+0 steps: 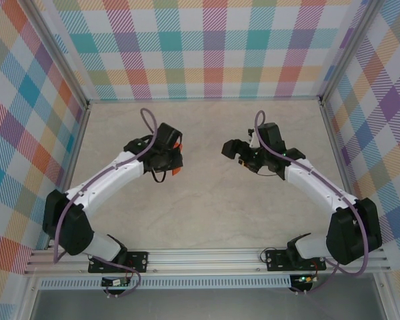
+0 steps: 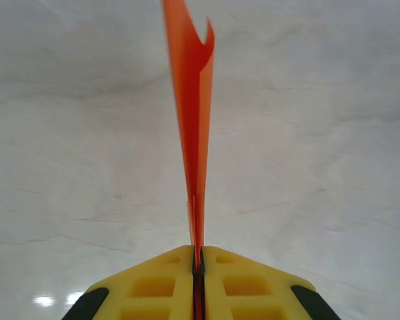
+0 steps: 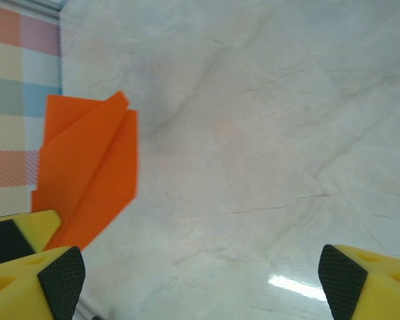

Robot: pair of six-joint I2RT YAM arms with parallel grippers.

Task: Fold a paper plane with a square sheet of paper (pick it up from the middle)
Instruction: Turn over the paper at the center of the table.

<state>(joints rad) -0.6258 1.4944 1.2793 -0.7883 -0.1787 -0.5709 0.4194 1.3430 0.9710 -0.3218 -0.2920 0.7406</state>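
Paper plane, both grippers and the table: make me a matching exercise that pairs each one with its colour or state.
Things:
1. paper plane
2. left gripper
3. right gripper
4. table

Colours or states:
A. open, nothing between its fingers
B. pale and marbled
C. shut on the plane
D. bright orange

Pairs: 1-D, 2-C, 3-A, 4-B

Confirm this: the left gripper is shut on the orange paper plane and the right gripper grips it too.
Not quite. The right gripper stands open, holding nothing, as the right wrist view shows. The left gripper is indeed shut on the paper plane.
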